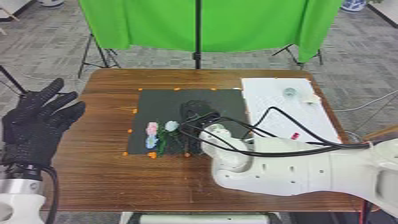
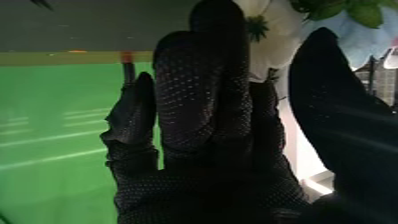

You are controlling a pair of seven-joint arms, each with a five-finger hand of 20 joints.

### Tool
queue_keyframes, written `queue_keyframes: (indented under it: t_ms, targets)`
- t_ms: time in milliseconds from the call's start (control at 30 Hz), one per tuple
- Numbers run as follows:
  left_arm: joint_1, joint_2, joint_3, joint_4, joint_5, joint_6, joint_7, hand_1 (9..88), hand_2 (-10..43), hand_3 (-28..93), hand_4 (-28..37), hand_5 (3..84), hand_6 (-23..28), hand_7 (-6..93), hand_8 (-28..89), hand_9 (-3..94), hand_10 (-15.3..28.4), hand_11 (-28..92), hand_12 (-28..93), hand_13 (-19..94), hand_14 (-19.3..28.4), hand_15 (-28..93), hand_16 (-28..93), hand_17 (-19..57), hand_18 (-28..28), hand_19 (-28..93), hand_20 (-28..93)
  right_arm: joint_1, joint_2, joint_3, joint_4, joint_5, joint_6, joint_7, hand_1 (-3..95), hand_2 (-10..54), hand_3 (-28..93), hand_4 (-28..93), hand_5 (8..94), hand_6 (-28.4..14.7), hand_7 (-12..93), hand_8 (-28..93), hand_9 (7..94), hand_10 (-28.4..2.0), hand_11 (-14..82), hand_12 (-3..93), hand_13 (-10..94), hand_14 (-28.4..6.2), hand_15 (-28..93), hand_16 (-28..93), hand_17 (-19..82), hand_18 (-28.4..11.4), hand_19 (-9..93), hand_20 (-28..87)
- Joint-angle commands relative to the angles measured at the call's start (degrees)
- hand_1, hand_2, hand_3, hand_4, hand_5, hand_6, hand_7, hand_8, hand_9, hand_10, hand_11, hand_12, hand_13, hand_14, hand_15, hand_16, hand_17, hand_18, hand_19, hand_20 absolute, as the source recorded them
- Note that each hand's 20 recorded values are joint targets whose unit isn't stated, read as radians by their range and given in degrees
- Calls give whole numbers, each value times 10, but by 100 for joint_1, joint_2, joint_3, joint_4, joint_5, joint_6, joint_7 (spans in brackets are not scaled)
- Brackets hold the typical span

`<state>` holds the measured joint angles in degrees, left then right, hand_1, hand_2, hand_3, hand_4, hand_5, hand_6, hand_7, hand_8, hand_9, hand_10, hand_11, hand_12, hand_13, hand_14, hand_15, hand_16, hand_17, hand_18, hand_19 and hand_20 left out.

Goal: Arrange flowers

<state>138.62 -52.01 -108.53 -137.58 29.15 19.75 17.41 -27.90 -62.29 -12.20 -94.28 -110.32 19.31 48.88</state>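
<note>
Flowers like these look light, with soft heads on thin, bendy stems (image 1: 175, 144); they should weigh next to nothing, but the petals could crush or crease if squeezed. The safer hold is a gentle pinch on the stem just under the head, clear of the leaves (image 2: 363, 12), which may snag on a neighbour.

The white flower (image 2: 281, 36) sits between the fingers and thumb of the right hand (image 1: 197, 109), beside the fingertips; I can't tell whether it touches them. That hand is partly closed, its fingers bent and the thumb held apart. Just past the thumb is a pale blue flower (image 2: 354, 42).

On the dark mat (image 1: 156, 103), a pink flower (image 1: 152, 127) and 2 blue blooms (image 1: 151, 142) lie near the right hand, on its left side. The mat rests on the table (image 1: 115, 175), beside a white sheet (image 1: 261, 93). Well apart, the left hand (image 1: 37, 122) is open and relaxed.
</note>
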Motion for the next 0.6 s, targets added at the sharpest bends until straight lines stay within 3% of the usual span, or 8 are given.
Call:
queue_keyframes:
  t_ms: [33,167,267,433,467,600]
  targets:
    - [-4,-69,40,48,71,-32,-134,212,99,770,-283,349,96,127,-88,300,198,273,103,246,283,574,-119,-52,262,680,143,112,57,-13,-64,58,233,2,336,-74,839,-264,655,13,180,-137,832,-105,302,178,745,-66,680,189,286,-217,917,360]
    - [-38,-85,34,44,98,-41,-190,213,99,770,-283,349,96,126,-87,300,198,274,103,246,283,575,-119,-52,262,680,142,86,42,-33,-90,102,362,-32,317,-53,839,-261,656,10,178,-136,834,-107,303,177,745,-69,683,189,285,-218,916,364]
    - [-65,-88,39,56,102,-37,-230,213,100,769,-283,349,96,125,-87,299,199,274,102,246,283,575,-119,-53,262,681,142,72,57,-22,-111,233,447,-58,279,35,874,-258,658,8,174,-135,835,-110,303,176,745,-76,685,189,284,-223,914,370]
    - [-75,-85,36,65,112,-63,-257,213,100,769,-283,349,96,126,-87,300,200,275,102,246,283,575,-119,-53,262,681,141,113,43,-95,-93,269,638,-77,240,82,900,-255,658,4,169,-135,840,-116,297,175,746,-86,687,188,283,-232,911,380]
    - [-70,-86,32,60,116,-60,-264,213,100,769,-283,349,96,125,-87,300,199,274,102,246,283,575,-119,-53,262,681,141,102,40,-83,-92,247,625,-87,242,123,917,-238,659,4,168,-133,847,-117,293,174,748,-88,686,186,284,-231,909,384]
    - [-105,-82,38,70,130,-74,-302,214,100,769,-283,349,96,125,-87,300,199,273,102,246,283,574,-119,-52,262,681,140,102,21,-110,-79,150,612,-43,280,181,931,-178,669,13,173,-135,865,-108,289,175,762,-80,681,184,295,-228,907,390]
